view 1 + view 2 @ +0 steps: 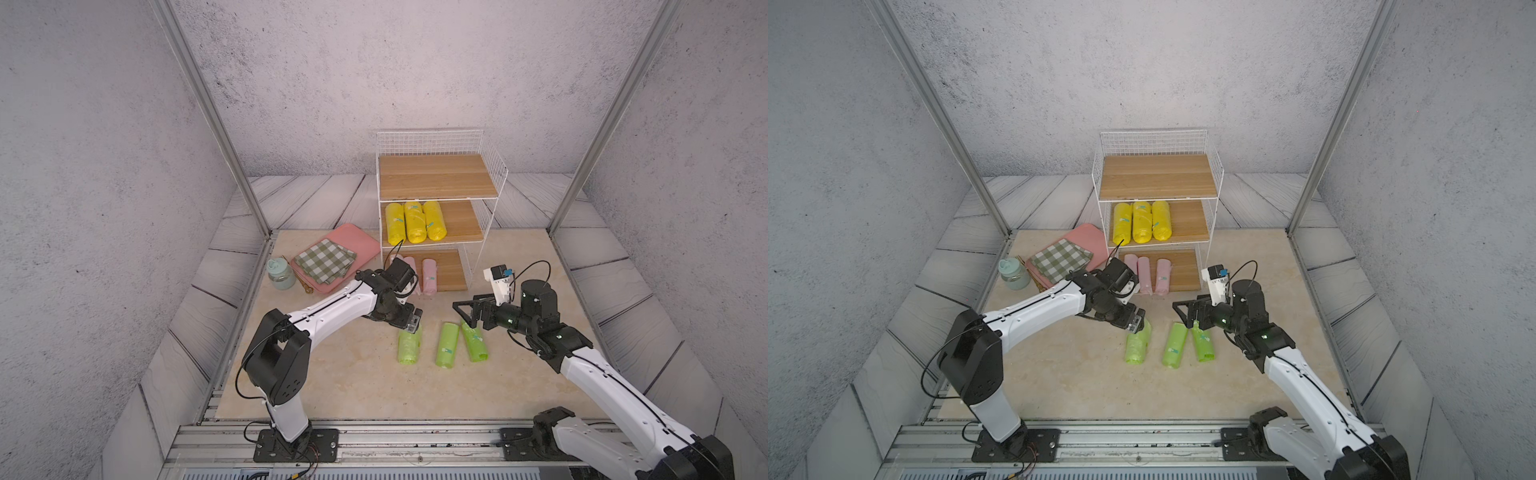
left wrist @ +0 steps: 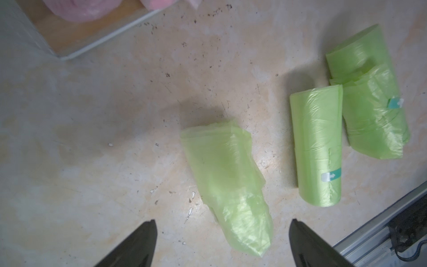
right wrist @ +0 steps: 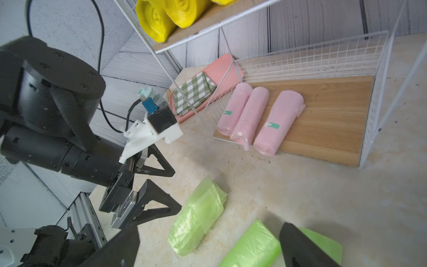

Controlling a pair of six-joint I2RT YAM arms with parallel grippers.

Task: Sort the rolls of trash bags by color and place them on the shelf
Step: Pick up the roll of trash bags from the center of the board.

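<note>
**Green rolls on the tabletop, both grippers open over them**

The shelf (image 1: 438, 176) stands at centre frame in both top views, its top board bare. Three yellow rolls (image 1: 413, 222) lie side by side on the middle board, and three pink rolls (image 3: 250, 115) lie on the bottom board. Three green rolls (image 1: 447, 345) lie apart on the tabletop (image 1: 332, 374), below the shelf in the frame. The left gripper (image 2: 221, 231) hangs spread wide over the leftmost green roll (image 2: 226, 185), gripping nothing. The right gripper (image 1: 462, 316) is likewise spread wide by the rightmost green roll (image 1: 474, 343); whether it touches the plastic is hard to tell.
</note>
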